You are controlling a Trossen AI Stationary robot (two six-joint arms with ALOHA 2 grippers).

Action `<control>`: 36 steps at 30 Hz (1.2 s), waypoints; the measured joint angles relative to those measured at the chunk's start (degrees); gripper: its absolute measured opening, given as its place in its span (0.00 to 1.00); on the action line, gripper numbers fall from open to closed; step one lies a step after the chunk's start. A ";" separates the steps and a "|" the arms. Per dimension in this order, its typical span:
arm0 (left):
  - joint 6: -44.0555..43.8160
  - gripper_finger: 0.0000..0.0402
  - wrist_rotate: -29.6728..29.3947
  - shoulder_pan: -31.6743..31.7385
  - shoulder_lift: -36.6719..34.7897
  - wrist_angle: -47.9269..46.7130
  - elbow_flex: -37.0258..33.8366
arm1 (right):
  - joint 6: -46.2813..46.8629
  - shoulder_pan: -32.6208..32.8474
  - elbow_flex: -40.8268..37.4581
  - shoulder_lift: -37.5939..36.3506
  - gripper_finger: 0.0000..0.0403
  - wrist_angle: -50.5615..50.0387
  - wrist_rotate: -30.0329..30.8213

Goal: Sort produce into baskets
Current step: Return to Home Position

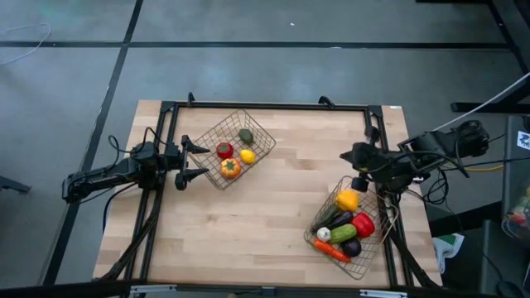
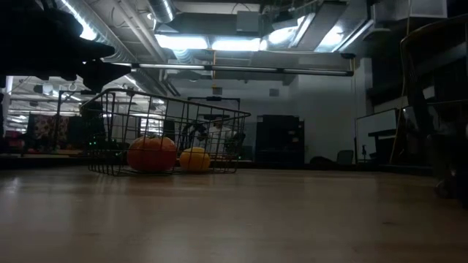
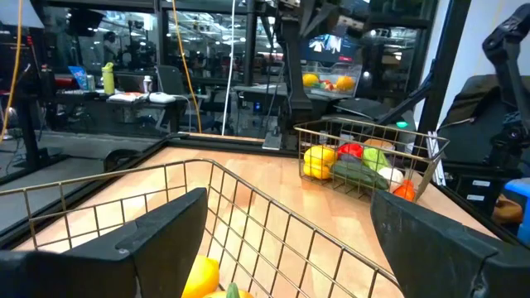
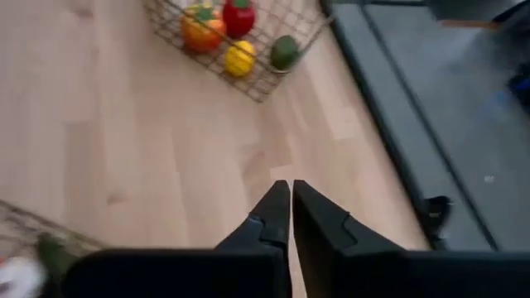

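High view: the table [image 1: 273, 207] has no loose produce on its bare wood, so the sorting looks finished.

Two wire baskets stand well apart. The far basket [image 1: 258, 128] is near the left arm and the near basket [image 1: 374, 250] is under the right arm, so I judge that each sits within one arm's reach.

The left gripper [image 1: 203, 161] hovers at the far basket's edge with its jaws spread wide and empty. In the left wrist view the mesh runs between its fingers [image 3: 157, 228].

The right gripper [image 1: 345, 155] hangs beside the near basket's top corner. The right wrist view shows its fingers [image 4: 273, 217] pressed together on nothing. With both grippers empty and the table bare, I judge that the arms only need to park.

- **Near basket:** it is crowded with a yellow pepper [image 1: 348, 199], a red pepper [image 1: 363, 224], a dark aubergine [image 1: 351, 247], a carrot [image 1: 331, 251] and a garlic [image 1: 324, 234].
- **Far basket:** it holds four pieces: an orange one [image 1: 230, 168], a red one [image 1: 224, 150], a lemon [image 1: 247, 156] and a green one [image 1: 246, 135].

I cannot tell the sorting rule from the colours. No label, brand or writing can be read in any view.
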 joint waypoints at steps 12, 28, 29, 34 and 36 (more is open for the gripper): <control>0.00 0.84 0.00 0.01 0.02 0.01 0.00 | -0.13 -0.02 -22.88 -17.50 0.01 16.58 1.20; -0.02 0.84 0.00 -0.01 0.01 -0.02 -0.01 | -17.22 -0.02 -48.10 -45.85 0.00 49.42 -2.35; 0.00 0.84 0.00 0.00 0.01 0.01 0.00 | -17.85 -0.02 -48.93 -47.29 0.00 49.90 -2.69; 0.00 0.84 0.00 0.00 0.02 -0.02 0.00 | -19.57 -0.02 -51.84 -52.61 0.00 53.17 -2.77; 0.00 0.84 0.00 0.01 0.02 0.01 0.00 | -21.13 -0.02 -52.30 -53.83 0.00 53.93 -3.35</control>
